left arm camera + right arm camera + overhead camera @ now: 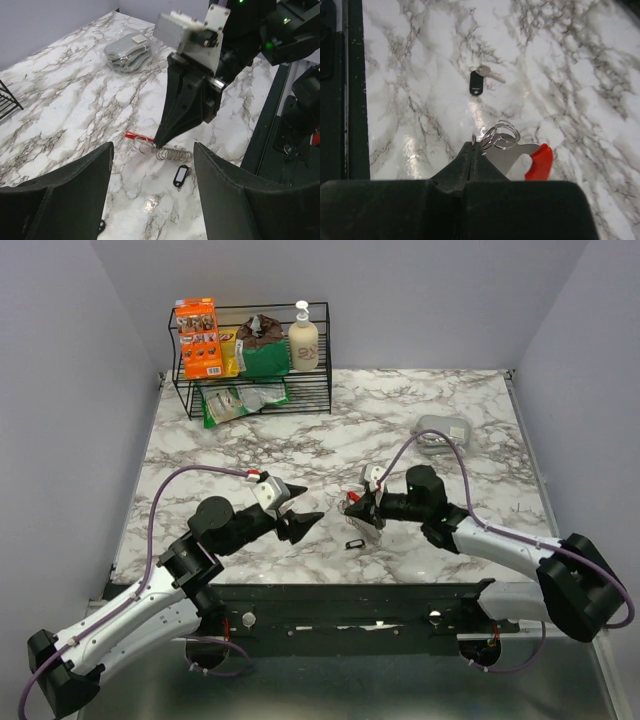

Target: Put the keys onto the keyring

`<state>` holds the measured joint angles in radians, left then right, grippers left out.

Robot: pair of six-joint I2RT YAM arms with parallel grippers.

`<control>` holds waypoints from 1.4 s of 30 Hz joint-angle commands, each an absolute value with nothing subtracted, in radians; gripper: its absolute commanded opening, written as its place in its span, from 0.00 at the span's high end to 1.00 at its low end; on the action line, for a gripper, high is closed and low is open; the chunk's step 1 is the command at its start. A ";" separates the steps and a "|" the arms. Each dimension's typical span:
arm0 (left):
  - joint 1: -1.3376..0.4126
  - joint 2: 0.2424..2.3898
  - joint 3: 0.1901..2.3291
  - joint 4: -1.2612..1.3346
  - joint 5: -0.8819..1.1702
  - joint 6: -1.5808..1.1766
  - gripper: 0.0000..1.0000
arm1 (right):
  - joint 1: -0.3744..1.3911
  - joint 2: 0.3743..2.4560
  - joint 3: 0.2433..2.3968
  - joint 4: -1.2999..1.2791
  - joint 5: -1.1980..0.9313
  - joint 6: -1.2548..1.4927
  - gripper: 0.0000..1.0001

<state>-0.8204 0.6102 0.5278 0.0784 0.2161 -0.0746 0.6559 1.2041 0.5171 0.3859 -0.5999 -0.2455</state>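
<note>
The keyring (538, 161), a flat silver plate with a red curved side and wire rings at its end, hangs just over the marble. My right gripper (474, 147) is shut on one of those rings. From the left wrist I see the same fingers (172, 120) pointing down onto the rings (172, 154), with the red side (134, 135) behind them. The keys (478, 83), a small black tag with a silver key, lie on the marble in front of the keyring (362, 512). They also show near the table's front edge (354, 544). My left gripper (305, 508) is open and empty, just left of the keys (181, 176).
A black wire rack (255, 370) with packets and a bottle stands at the back left. A gray pouch in clear plastic (443, 430) lies at the back right. The black front rail (350, 592) runs just in front of the keys.
</note>
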 commanded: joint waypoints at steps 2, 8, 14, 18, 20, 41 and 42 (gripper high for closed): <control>-0.827 0.589 0.515 0.075 0.166 -0.078 0.26 | 0.672 1.316 0.511 0.423 -0.698 -0.192 0.99; -0.827 0.589 0.508 0.086 0.149 -0.081 0.25 | 0.687 1.391 0.496 0.497 -0.741 -0.134 0.99; -0.827 0.609 0.503 0.094 0.137 -0.086 0.26 | 0.715 1.489 0.541 0.411 -0.827 -0.155 0.99; -0.827 0.618 0.500 0.103 0.121 -0.084 0.26 | 0.738 1.581 0.589 0.321 -0.847 -0.164 0.93; -0.827 0.618 0.499 0.106 0.118 -0.083 0.26 | 0.738 1.585 0.592 0.319 -0.833 -0.146 0.71; -0.825 0.624 0.449 0.134 0.014 -0.149 0.14 | 0.712 1.276 0.587 0.329 -0.329 0.315 0.00; -0.825 0.629 0.448 0.130 -0.029 -0.167 0.09 | 0.707 1.298 0.629 0.271 -0.350 0.305 0.00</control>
